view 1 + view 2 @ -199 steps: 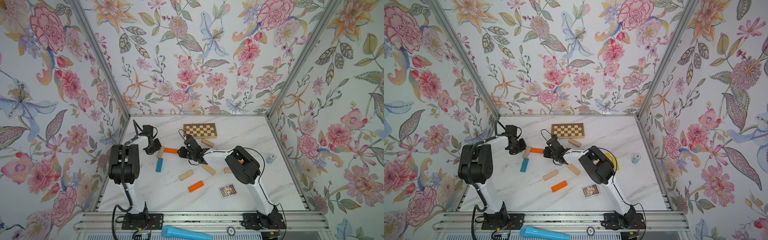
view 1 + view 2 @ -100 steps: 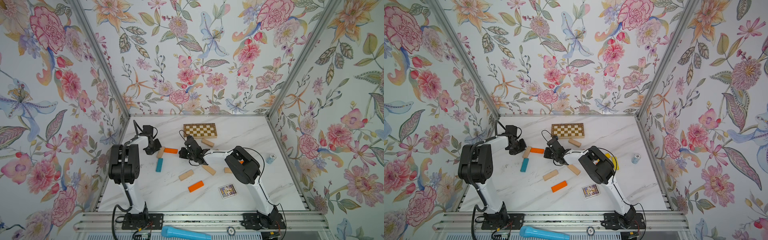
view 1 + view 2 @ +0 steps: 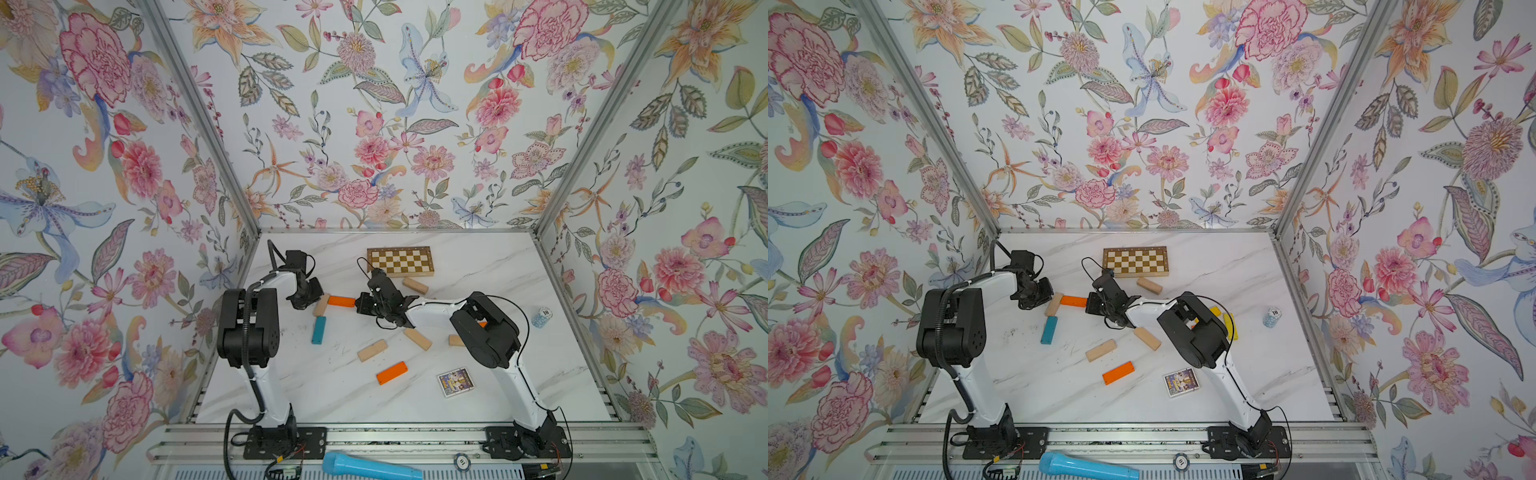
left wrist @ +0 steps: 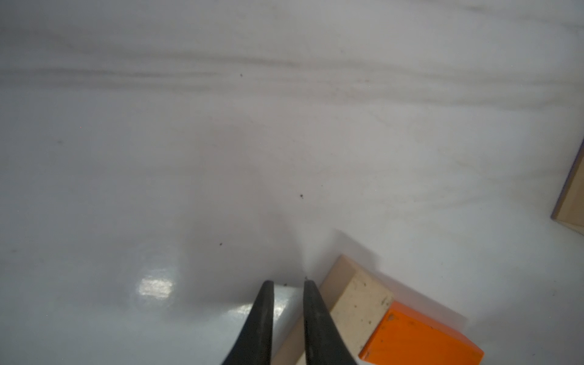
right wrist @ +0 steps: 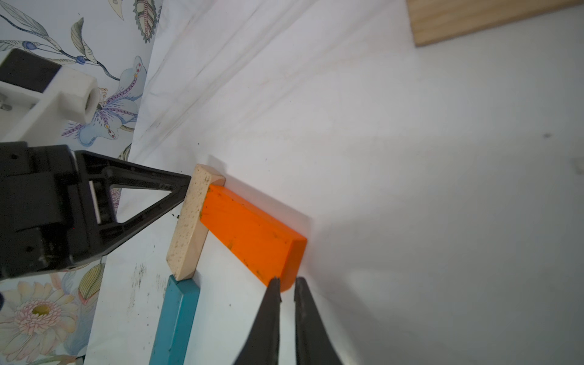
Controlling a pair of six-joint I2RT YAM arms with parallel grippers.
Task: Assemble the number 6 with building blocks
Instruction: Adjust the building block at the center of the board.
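Observation:
A pale wood block (image 3: 321,304), an orange block (image 3: 341,301) and a teal block (image 3: 319,329) form a corner at mid-left. In the right wrist view the orange block (image 5: 252,234) butts against the pale block (image 5: 192,221), and the teal block (image 5: 177,322) touches the pale one's end. My left gripper (image 4: 287,282) is nearly shut and empty, its tip against the pale block's (image 4: 357,303) outer side. My right gripper (image 5: 286,279) is shut on nothing, tips at the orange block's free end. Loose blocks lie nearer: pale (image 3: 372,350), pale (image 3: 417,338), orange (image 3: 391,372).
A checkered board (image 3: 400,261) lies at the back with a pale block (image 3: 415,285) just before it. Yellow blocks (image 3: 1229,324) sit partly under my right arm. A card pack (image 3: 454,381) and a chip stack (image 3: 542,316) lie to the right. A blue microphone (image 3: 370,468) rests on the front rail.
Both grippers have closed further. The right one has edged slightly left toward the orange block's end. The blocks have not visibly moved.

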